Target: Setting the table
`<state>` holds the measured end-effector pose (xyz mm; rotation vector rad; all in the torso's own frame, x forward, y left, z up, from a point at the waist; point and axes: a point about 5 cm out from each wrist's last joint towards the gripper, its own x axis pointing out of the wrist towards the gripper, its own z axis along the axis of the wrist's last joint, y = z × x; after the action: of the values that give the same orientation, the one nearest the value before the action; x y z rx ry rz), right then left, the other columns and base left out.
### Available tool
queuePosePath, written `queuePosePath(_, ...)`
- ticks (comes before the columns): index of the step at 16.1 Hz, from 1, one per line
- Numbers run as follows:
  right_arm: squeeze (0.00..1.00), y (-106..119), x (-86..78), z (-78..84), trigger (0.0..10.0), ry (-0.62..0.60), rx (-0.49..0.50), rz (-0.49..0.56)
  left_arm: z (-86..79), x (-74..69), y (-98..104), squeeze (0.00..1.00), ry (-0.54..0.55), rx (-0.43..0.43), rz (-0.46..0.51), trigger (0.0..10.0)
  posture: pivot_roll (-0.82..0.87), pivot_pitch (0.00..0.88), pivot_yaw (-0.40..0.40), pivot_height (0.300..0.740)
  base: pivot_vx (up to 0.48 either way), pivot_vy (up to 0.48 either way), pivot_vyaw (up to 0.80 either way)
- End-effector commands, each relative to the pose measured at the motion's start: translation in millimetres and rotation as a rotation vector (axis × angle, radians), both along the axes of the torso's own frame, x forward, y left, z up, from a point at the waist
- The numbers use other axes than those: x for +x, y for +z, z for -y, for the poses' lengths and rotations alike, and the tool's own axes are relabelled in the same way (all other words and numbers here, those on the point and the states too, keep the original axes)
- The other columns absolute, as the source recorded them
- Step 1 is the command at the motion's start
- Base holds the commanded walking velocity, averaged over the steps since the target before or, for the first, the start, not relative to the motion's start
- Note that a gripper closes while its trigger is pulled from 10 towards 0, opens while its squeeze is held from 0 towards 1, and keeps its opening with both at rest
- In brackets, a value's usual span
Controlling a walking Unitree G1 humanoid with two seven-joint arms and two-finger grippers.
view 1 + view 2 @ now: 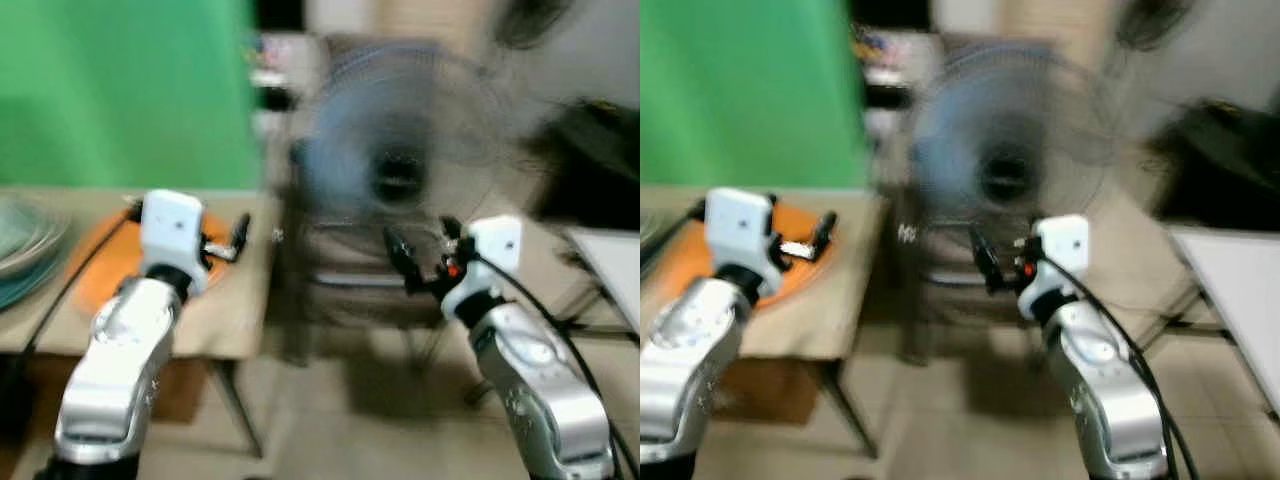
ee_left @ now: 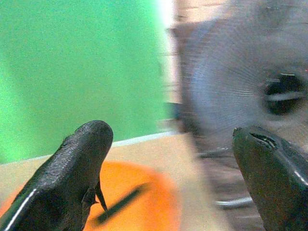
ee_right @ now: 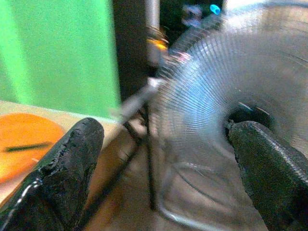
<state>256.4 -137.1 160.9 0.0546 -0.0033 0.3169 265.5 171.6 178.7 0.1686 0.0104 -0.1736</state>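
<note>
Blurred view, left gripper [image 1: 238, 238] over an orange plate [image 1: 100, 270] on the tan surface [image 1: 235, 310], fingers spread and empty, right gripper [image 1: 400, 258] likewise empty and spread before a floor fan [image 1: 400, 150]

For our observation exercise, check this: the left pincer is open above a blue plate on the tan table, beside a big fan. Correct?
Not quite. The plate is orange, not blue, as the left eye view shows. The rest stands: the left pincer is open above it on the tan table, beside the big fan.
</note>
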Motion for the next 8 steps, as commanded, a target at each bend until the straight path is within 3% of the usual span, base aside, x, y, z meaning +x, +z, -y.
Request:
queuePosePath(1,1.00,1.2,1.7,9.1,10.0,-0.042,-0.020,0.013,8.8,0.5,1.2,0.00,-0.033,-0.008,0.005,10.0,0.11,0.000,0.013,0.740,0.000,0.356,0.80)
queuePosePath(4,1.00,2.0,4.6,9.8,10.0,-0.066,-0.023,0.041,6.4,1.7,3.5,0.00,-0.014,0.015,0.019,10.0,0.12,0.000,0.011,0.740,0.000,0.000,0.80)
queuePosePath(8,1.00,-2.6,8.0,11.6,10.0,-0.079,-0.035,0.008,2.5,3.0,3.2,0.00,0.015,0.014,0.016,10.0,0.11,0.000,0.012,0.740,0.000,-0.480,0.80)
